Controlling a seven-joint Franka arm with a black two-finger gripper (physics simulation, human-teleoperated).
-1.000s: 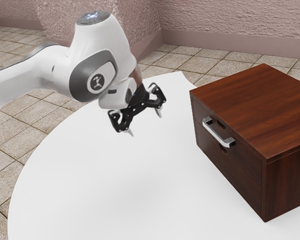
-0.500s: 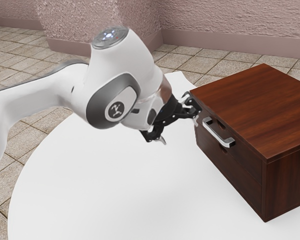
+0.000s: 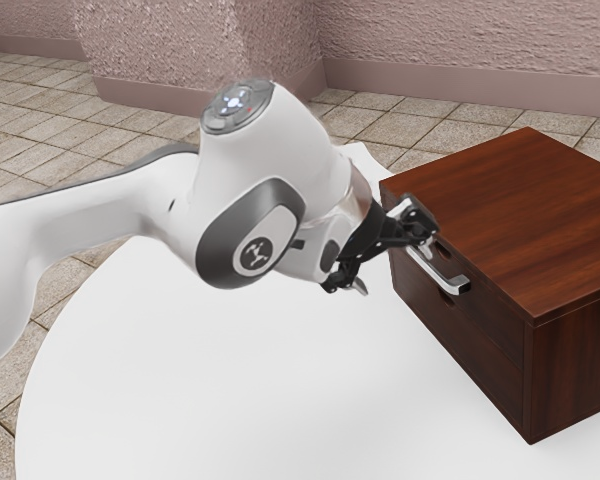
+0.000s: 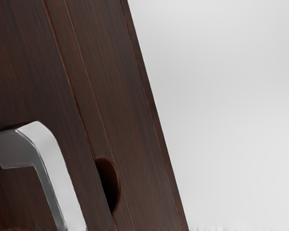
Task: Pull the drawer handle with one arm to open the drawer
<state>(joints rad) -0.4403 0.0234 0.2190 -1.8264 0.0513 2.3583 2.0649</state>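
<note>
- Beside the cabinet (image 3: 510, 200), from the side camera: pincer (image 3: 385, 250) spread wide, gripping nothing, one finger just beside the handle's (image 3: 442, 266) end toward the exterior view's left.
- Wrist camera adds the handle close up, standing off the flush drawer (image 4: 24, 72), and a rounded notch (image 4: 108, 185) at the seam.
- Room?
- White tabletop (image 3: 230, 400) stretches out from the cabinet's front edge.

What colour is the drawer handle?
Shiny silver: the drawer handle shows best in the wrist view, against the dark brown wood.
</note>
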